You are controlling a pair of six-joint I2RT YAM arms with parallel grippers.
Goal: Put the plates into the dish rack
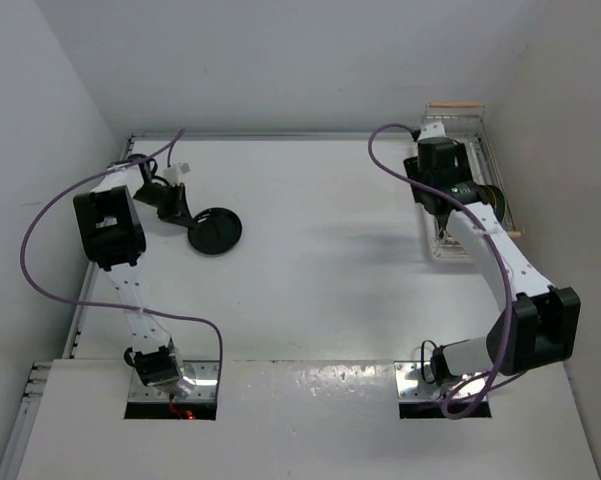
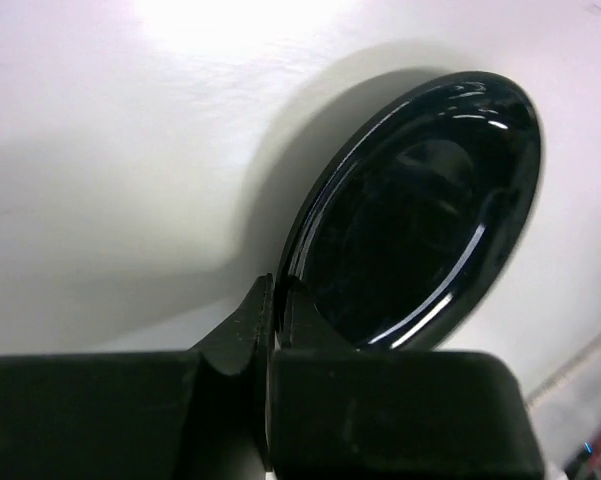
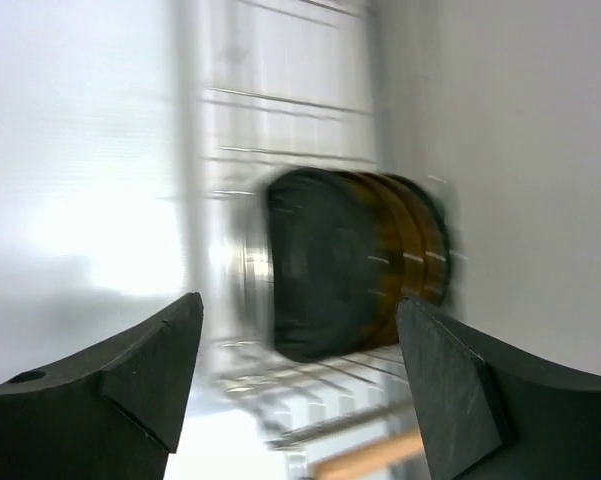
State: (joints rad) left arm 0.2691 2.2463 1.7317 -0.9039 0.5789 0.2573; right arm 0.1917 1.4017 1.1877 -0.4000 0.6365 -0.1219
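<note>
A glossy black plate (image 1: 216, 230) lies at the table's back left; in the left wrist view the plate (image 2: 420, 210) fills the right side. My left gripper (image 1: 187, 222) is shut on its rim, and the left gripper (image 2: 273, 300) shows its fingers pinching the near edge. The white wire dish rack (image 1: 467, 130) stands at the back right against the wall. Several plates (image 3: 355, 262) stand on edge in the rack (image 3: 280, 130), a dark one in front and mustard-yellow ones behind. My right gripper (image 3: 300, 345) is open and empty in front of them; in the top view it is hidden under the wrist.
White walls close in the table on the left, back and right. The rack's wooden handle bar (image 1: 453, 104) shows at its far end and another handle bar (image 3: 365, 455) at its near end. Purple cables loop off both arms.
</note>
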